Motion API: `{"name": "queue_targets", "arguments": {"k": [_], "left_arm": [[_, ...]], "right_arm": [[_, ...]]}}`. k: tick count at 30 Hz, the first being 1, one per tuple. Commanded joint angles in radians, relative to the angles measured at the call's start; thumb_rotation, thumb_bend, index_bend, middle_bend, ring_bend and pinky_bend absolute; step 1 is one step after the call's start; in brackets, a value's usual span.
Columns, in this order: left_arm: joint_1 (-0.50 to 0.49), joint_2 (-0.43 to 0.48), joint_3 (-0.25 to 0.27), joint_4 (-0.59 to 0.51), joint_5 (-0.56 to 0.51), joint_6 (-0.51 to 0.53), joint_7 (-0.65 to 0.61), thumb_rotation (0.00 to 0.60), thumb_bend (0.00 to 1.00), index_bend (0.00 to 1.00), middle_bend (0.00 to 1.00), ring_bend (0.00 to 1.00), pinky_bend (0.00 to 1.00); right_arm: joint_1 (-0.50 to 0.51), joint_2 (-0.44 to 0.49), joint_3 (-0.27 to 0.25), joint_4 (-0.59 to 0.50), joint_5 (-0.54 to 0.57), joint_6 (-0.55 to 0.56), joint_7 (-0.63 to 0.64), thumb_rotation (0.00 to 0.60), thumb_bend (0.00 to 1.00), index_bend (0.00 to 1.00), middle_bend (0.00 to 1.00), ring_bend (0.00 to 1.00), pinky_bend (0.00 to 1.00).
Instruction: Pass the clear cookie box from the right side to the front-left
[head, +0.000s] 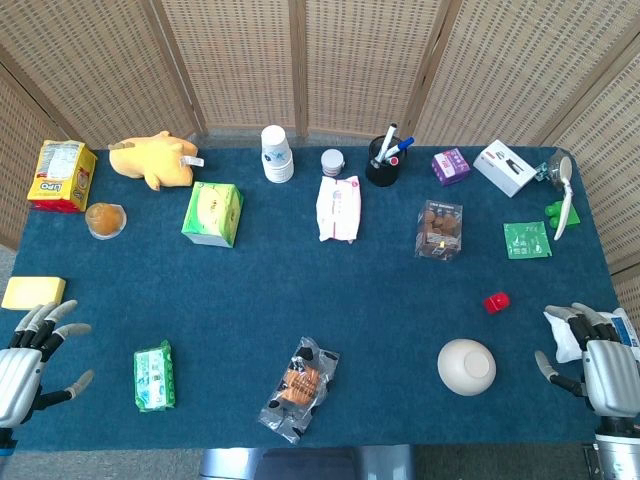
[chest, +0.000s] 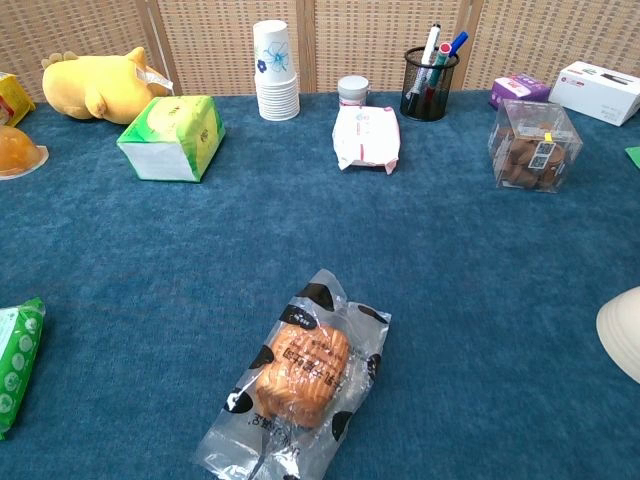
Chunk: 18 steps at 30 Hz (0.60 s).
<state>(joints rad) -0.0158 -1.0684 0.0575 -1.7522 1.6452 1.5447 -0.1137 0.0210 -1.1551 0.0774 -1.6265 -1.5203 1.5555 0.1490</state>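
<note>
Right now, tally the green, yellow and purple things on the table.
Green: 4 (tissue box, pack, sachet, small piece)
Yellow: 3 (bag, plush, block)
Purple: 1 (box)
Total: 8

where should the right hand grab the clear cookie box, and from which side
Probably by its two opposite upright side walls, coming down from above. The clear cookie box stands upright as a small cube with flat walls, apart from its neighbours, so fingers have room on either side. The right hand rests open at the near right edge, and the white bowl sits off that path.
</note>
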Motion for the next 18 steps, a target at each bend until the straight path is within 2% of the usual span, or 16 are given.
{"name": "queue_targets", "arguments": {"k": [1,9,13,18], "left_arm": [[-0.001,-0.001,-0.001,-0.001,-0.001,-0.002,0.001,0.600,0.30,0.30,0.14,0.00,0.00],[-0.009,-0.003,-0.001,-0.007,-0.006,-0.018,0.009,0.600,0.30,0.30,0.14,0.00,0.00],[-0.016,0.000,-0.004,-0.015,-0.008,-0.028,0.017,0.600,0.30,0.30,0.14,0.00,0.00],[-0.027,0.002,-0.009,-0.029,-0.011,-0.042,0.033,0.600,0.30,0.30,0.14,0.00,0.00]], "right_arm": [[0.003,-0.003,0.003,0.000,0.000,0.000,-0.001,0.600,0.35,0.26,0.30,0.17,0.20],[0.034,0.001,0.015,-0.008,-0.012,-0.030,0.041,0.600,0.34,0.21,0.24,0.13,0.17],[0.079,0.027,0.030,-0.017,-0.033,-0.076,0.170,0.600,0.34,0.14,0.18,0.07,0.14],[0.151,0.071,0.054,-0.024,-0.043,-0.157,0.277,0.600,0.34,0.10,0.15,0.05,0.11]]}}
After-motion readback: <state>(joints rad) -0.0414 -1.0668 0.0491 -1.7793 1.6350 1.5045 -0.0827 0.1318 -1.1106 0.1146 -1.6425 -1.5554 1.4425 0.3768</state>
